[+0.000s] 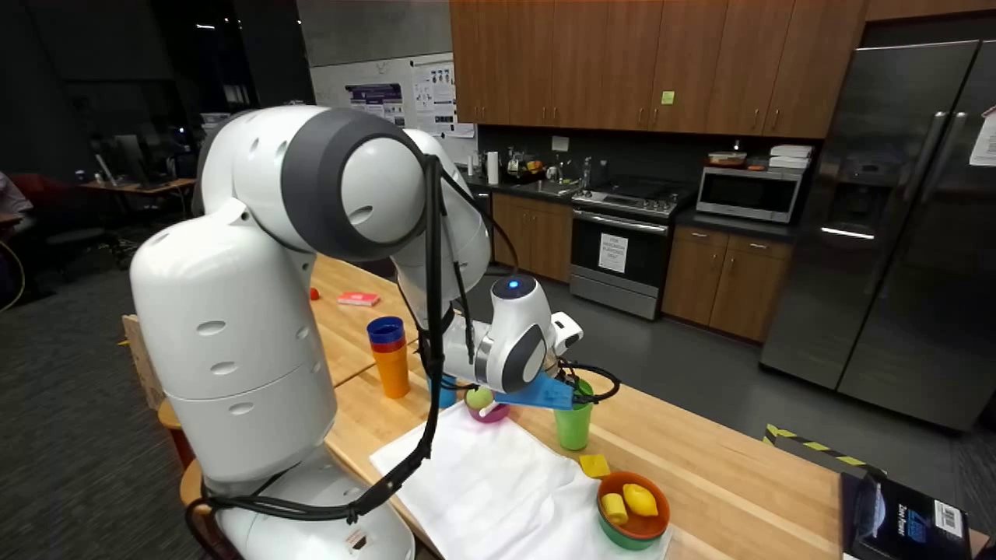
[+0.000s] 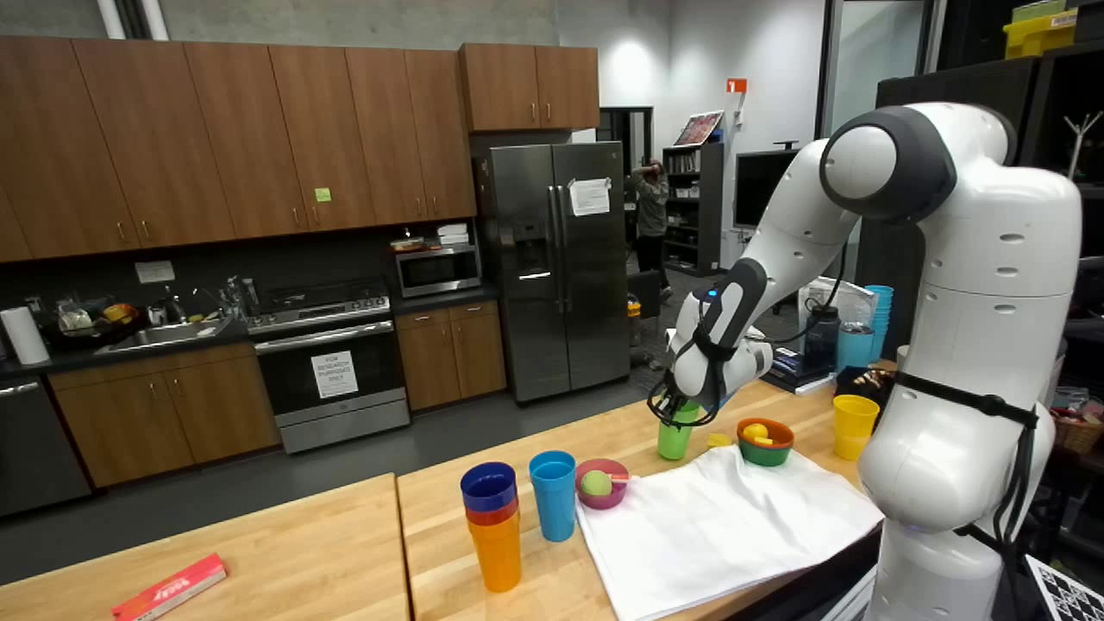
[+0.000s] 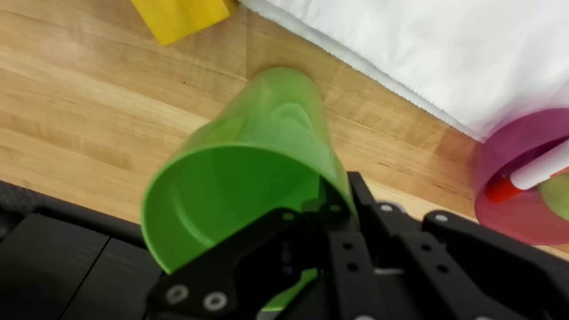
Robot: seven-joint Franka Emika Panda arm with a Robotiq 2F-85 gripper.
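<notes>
A light green cup [image 3: 284, 106] is held just over the wooden table; it also shows in both exterior views [image 1: 573, 426] [image 2: 674, 442]. My black gripper [image 3: 338, 178] is shut on the wall of the cup at its rim, with one finger inside and one outside. In the exterior views the gripper is partly hidden by cables. A yellow block [image 3: 182, 18] lies near the cup's base. A pink bowl [image 3: 506, 138] holds a green ball [image 3: 558, 195] and a white marker with a red end [image 3: 540, 166]. A white cloth [image 3: 435, 49] lies beside the cup.
An orange bowl [image 1: 661, 504] in a green bowl [image 1: 622, 538] holds a lemon [image 1: 640, 500] and a yellow cylinder [image 1: 614, 509]. A blue cup [image 2: 554, 500], a stack of cups [image 2: 498, 552], a yellow cup [image 2: 854, 429] and a red box [image 2: 172, 591] stand around.
</notes>
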